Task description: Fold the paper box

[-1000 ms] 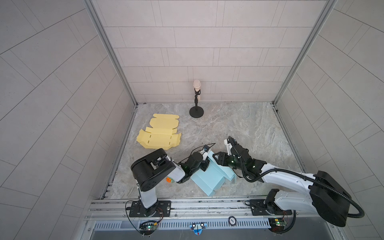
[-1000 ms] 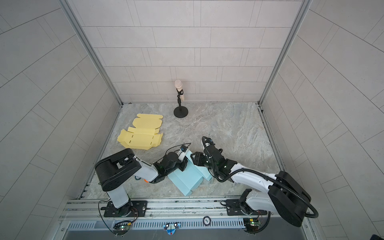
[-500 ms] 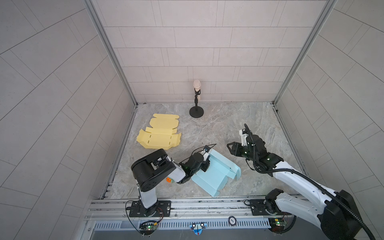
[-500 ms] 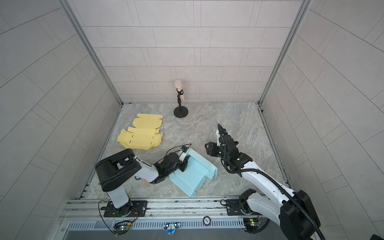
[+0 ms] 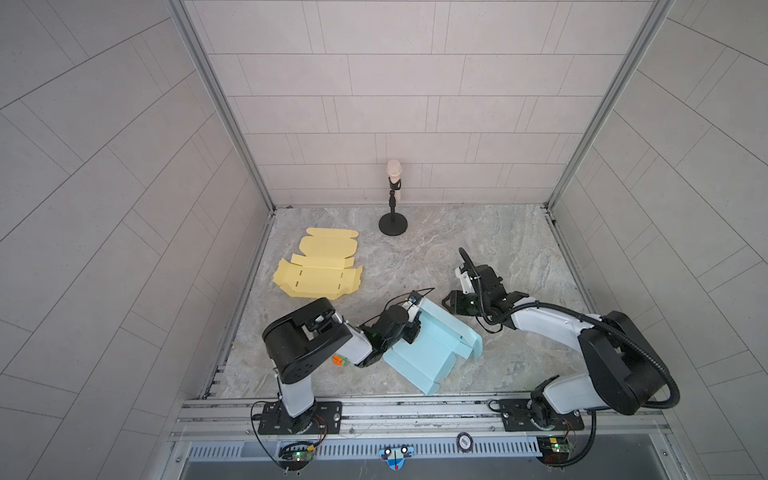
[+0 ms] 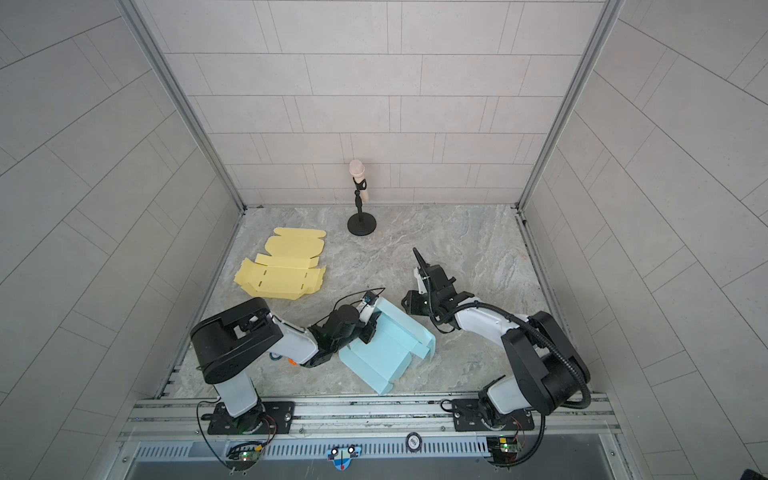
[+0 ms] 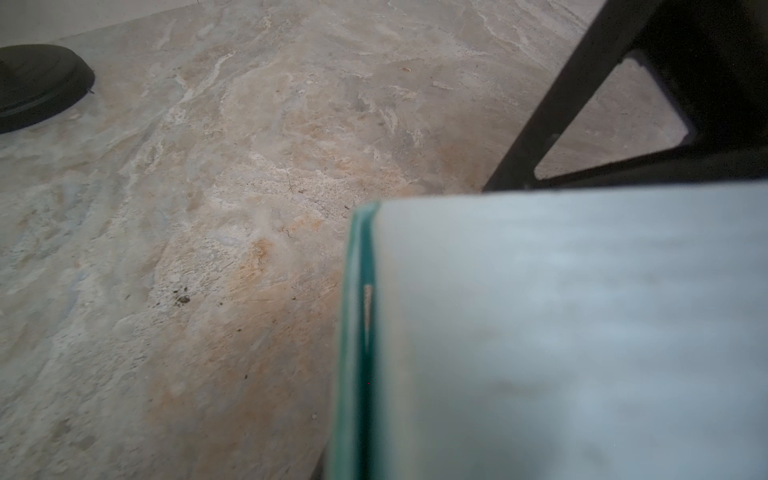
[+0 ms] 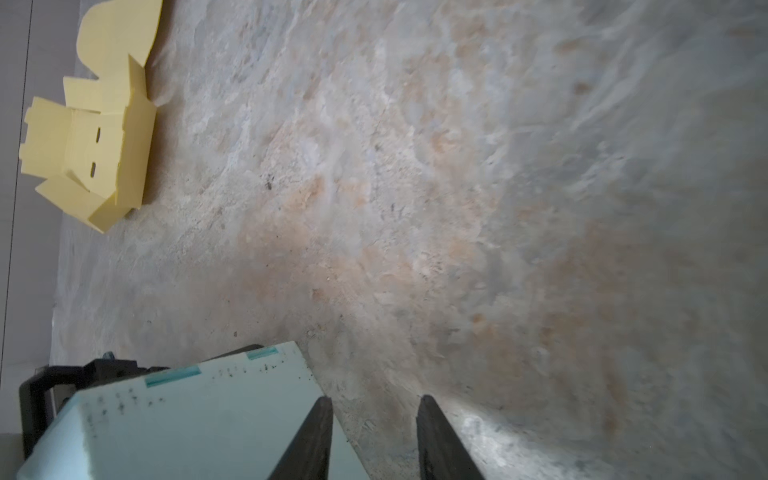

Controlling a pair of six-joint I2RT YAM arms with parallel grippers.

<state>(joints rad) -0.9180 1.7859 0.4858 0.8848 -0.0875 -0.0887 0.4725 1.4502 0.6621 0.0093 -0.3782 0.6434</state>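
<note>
The light blue paper box [image 5: 424,353] [image 6: 382,353] lies partly folded at the front middle, with one long wall raised. My left gripper [image 5: 411,328] [image 6: 368,330] is shut on the box's left wall. In the left wrist view that blue wall [image 7: 561,332] fills the lower right of the frame and hides most of the fingers. My right gripper [image 5: 451,301] [image 6: 405,301] hovers just behind the box's back right corner. It is open, and only bare floor lies between its fingers [image 8: 316,436]. The box [image 8: 187,415] lies beside them.
A flat yellow box blank [image 5: 320,270] [image 6: 282,266] [image 8: 95,137] lies at the back left near the wall. A microphone stand [image 5: 392,208] [image 6: 361,208] rises at the back middle. Its round base [image 7: 37,83] shows in the left wrist view. Tiled walls close in three sides.
My right gripper has come off the box's right side and drawn back to the right, its jaws narrowing. The box's right end has dropped lower. My left gripper has stayed at the left wall.
</note>
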